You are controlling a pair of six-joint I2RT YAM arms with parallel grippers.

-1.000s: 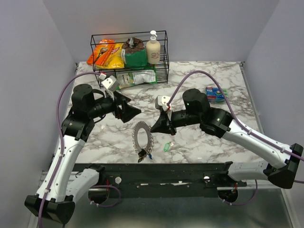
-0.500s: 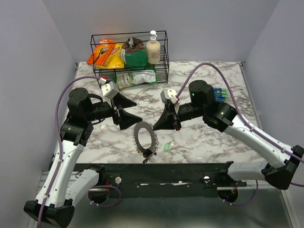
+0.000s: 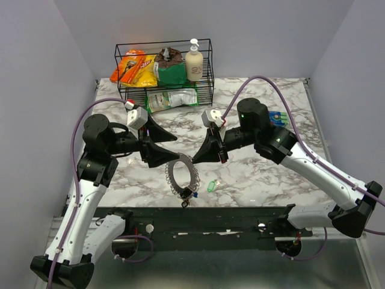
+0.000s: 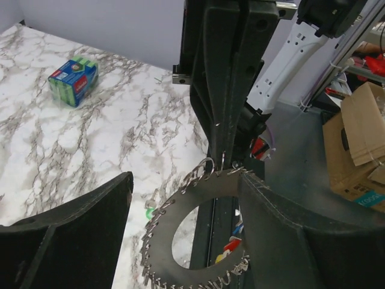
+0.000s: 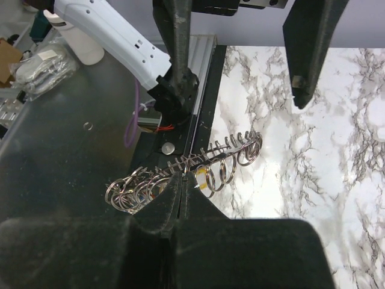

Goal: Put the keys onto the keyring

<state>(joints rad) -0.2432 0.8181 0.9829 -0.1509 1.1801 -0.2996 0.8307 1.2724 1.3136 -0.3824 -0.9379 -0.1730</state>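
the keyring (image 4: 157, 241) is held up on edge in the lower middle of the left wrist view, above the marble table (image 3: 252, 180). its top edge is pinched by the right gripper (image 3: 195, 160), whose fingers are pressed together on the rim. in the right wrist view the ring is seen edge-on just above those closed fingertips, with a row of small wire loops (image 5: 231, 159) strung along its notched rim. the left gripper (image 3: 174, 149) is spread wide and nothing is gripped by it. in its own wrist view the ring is framed between its two fingers (image 4: 78, 229), nearer the one at the right of the frame, though whether that finger is touched cannot be told. in the overhead view the ring is found at lower centre, between the tips of the two arms. a cluster of keys (image 3: 187, 194) is seen hanging from its lowest part, over the table's front edge, and red and blue heads can be made out there in the left wrist view. one green key (image 3: 211, 186) is seen lying on the table just right of the ring, apart from it. a wire basket (image 3: 165, 43) holding snack bags and a pump bottle (image 3: 194, 60) is placed at the upper middle of the overhead view. a blue and green packet (image 3: 278, 118) is seen to the right, behind the right arm.
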